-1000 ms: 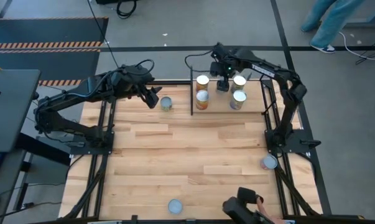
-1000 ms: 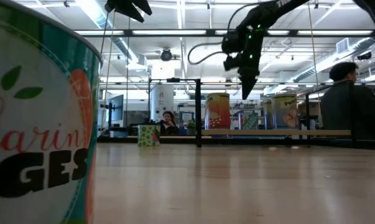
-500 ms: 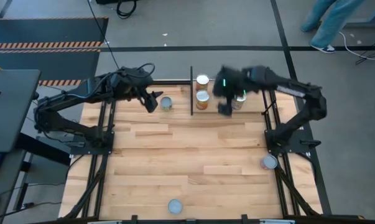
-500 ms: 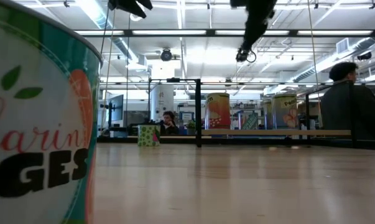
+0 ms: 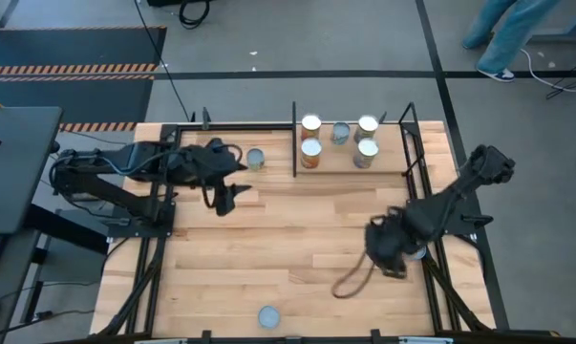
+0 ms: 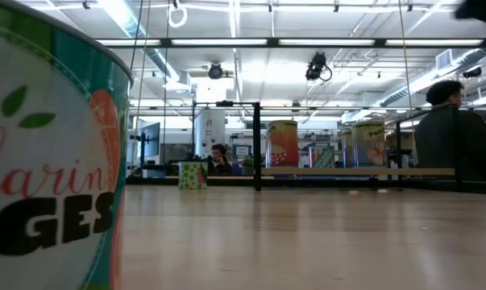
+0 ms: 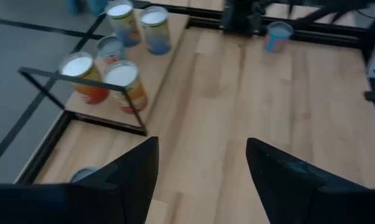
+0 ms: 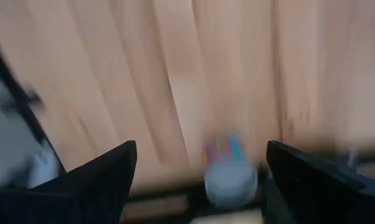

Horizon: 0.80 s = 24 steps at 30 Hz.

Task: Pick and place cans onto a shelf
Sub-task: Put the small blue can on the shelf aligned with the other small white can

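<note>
The shelf (image 5: pixel 388 169) stands at the table's far right and bears several cans (image 5: pixel 310 151), among them a blue-grey-topped one (image 5: pixel 340 133). They also show in the left wrist view (image 7: pixel 125 84). One can (image 5: pixel 256 159) stands on the table left of the shelf. Another can (image 5: pixel 267 316) stands at the near edge and fills the left of the low view (image 6: pixel 49 145). My left gripper (image 5: pixel 226 198) is open and empty over the table's left middle (image 7: pixel 201 142). My right gripper (image 5: pixel 397 253) is open (image 8: pixel 201 149) beside a blue-topped can (image 8: pixel 231 173) at the right edge.
Black frame rails (image 5: pixel 163 205) run along the table's left and right sides. A loose cable loop (image 5: pixel 350 280) hangs under the right arm. People (image 6: pixel 456 133) are in the room beyond the table. Bare wood (image 5: pixel 297 225) lies in the table's middle.
My right gripper has left the shelf, risen, and swung toward the table's near right, down to the can at the right edge. A blue-grey-topped can now shows on the shelf where it was. My left gripper has gone from beside the lone can toward the near edge.
</note>
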Motion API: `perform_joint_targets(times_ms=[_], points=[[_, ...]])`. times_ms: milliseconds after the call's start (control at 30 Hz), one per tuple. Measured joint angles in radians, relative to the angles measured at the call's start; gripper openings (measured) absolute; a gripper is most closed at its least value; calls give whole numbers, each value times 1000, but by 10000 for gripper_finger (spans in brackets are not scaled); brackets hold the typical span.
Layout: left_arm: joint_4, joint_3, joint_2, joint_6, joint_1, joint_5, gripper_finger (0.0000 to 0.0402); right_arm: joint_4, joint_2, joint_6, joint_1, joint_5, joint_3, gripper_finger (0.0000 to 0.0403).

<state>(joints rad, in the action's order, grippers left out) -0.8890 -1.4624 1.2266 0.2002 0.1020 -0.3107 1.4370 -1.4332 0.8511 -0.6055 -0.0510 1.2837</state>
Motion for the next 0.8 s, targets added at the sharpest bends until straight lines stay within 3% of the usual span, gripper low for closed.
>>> perform_joint_targets(times_ms=[233, 367, 500, 800], points=[[-4, 0, 11, 108, 57, -3, 247, -65, 56, -66, -97, -122, -269, 371], [-10, -1, 35, 124, 82, -2, 247, -138, 122, -93, -103, -116, -405, 371], [0, -1, 74, 242, 104, 1, 247, -191, 191, -103, -107, -99, -519, 369], [17, -1, 192, 414, 164, -6, 247, -258, 261, -98, -106, -87, -557, 376]])
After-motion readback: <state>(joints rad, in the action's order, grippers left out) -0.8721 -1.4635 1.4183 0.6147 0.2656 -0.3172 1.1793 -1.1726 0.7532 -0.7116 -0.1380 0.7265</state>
